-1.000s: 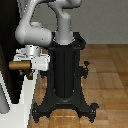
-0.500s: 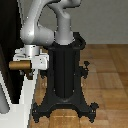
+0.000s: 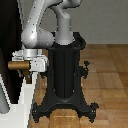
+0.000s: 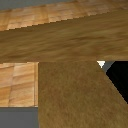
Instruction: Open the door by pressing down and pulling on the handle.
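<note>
- We see a tan-brown surface point(image 4: 70, 95) filling most of the wrist view, too close to identify.
- Wood-plank floor point(image 4: 17, 82) shows beside it.
- A black region point(image 4: 119, 80) shows at one edge.

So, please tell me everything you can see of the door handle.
The handle is a short tan-brown cylinder, lying level, with one end pointing to the exterior view's left. It looks like smooth wood or plastic. It sticks out beside the dark door, at the robot's wrist height. The white pincer sits at its right end and hides the contact. In the wrist view a brown surface fills most of the picture, probably the handle very close.
</note>
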Controlling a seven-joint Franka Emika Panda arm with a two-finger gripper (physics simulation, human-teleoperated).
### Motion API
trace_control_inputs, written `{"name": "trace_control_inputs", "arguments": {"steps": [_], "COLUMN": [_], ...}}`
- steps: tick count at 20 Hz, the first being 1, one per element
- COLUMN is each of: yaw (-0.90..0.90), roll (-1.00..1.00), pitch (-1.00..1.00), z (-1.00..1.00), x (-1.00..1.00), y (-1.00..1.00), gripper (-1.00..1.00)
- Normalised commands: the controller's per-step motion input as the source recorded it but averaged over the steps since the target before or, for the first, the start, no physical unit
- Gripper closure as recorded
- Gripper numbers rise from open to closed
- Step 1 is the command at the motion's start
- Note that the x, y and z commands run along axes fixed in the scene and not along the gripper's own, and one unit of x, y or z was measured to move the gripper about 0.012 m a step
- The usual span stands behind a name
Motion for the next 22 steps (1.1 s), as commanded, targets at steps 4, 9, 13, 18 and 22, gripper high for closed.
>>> {"name": "trace_control_inputs", "arguments": {"steps": [4, 9, 13, 18, 22], "yaw": [0.0, 0.0, 0.0, 0.0, 0.0], "roll": [0.0, 0.0, 0.0, 0.0, 0.0], "pitch": [0.0, 0.0, 0.0, 0.0, 0.0], "z": [-0.5, -0.2, 0.0, 0.0, 0.0], "x": [0.0, 0.0, 0.0, 0.0, 0.0], "y": [0.0, 0.0, 0.5, 1.0, 1.0], "gripper": [1.0, 1.0, 1.0, 1.0, 1.0]}}
